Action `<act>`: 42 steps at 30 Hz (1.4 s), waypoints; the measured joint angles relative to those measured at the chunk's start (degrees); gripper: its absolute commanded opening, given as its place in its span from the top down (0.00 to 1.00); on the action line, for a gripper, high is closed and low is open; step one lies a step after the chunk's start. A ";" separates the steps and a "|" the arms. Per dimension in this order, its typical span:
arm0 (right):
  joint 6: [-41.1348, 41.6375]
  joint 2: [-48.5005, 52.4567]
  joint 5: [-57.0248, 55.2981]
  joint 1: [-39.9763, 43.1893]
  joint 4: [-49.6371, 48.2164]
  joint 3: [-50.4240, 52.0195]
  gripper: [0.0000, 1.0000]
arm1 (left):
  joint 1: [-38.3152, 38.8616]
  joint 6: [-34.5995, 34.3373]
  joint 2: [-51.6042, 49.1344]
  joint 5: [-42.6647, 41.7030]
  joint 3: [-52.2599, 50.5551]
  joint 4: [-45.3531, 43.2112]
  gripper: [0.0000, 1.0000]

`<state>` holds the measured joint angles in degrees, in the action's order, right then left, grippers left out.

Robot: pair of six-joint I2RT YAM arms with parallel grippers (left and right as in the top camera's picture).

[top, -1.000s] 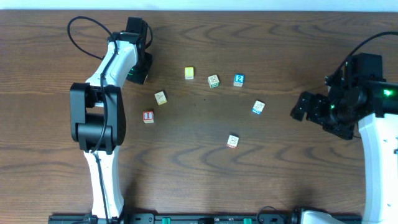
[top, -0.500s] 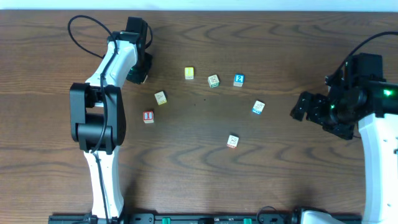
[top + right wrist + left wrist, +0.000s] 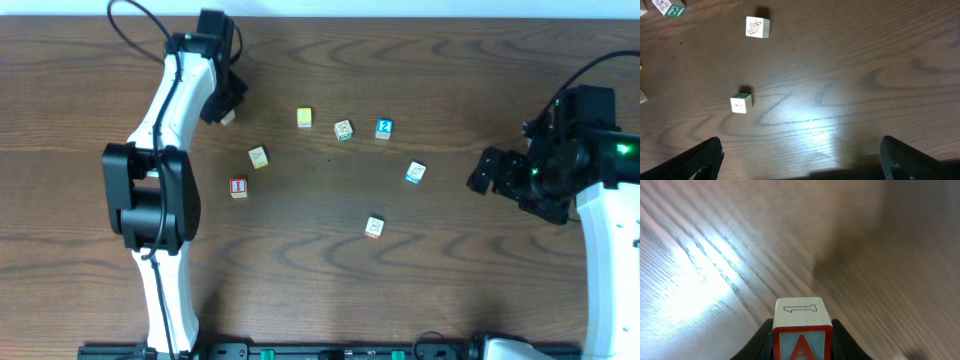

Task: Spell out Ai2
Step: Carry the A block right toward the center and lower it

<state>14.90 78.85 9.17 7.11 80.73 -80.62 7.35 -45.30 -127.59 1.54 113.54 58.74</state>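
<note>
Right now your dark brown wooden table (image 3: 330, 290) carries seven small printed wooden cubes. An eighth, the red-bordered A cube (image 3: 802, 330), is clenched in the left gripper (image 3: 224, 110) at the far left. The right gripper (image 3: 490, 172) waits at the right edge with fingers spread wide, holding nothing. By my judgement you are on the first letter: it is picked and now needs placing. Carry it to bare wood and leave room on its right for two more cubes. The blue 2 cube (image 3: 384, 128) sits far centre. Which cube bears an i I cannot tell. The count is two arms and eight cubes, one held and seven loose, among them a red 1 cube (image 3: 238, 186).
</note>
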 measured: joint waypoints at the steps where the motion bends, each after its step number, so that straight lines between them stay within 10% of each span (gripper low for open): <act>1: 0.00 0.00 0.00 0.00 0.00 -0.02 0.01 | 0.42 2.03 0.44 -0.02 1.09 0.74 0.87; 16: 0.00 0.00 -0.02 0.00 1.86 0.00 0.01 | 13.94 22.84 2.12 0.13 3.91 8.48 0.84; 42: 0.02 0.02 -0.02 0.00 2.80 0.00 0.01 | 17.35 26.18 2.12 -4.59 -9.18 -4.61 0.91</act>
<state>14.92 78.87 9.15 7.11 83.53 -80.62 24.71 -19.11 -125.47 -3.05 104.36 54.13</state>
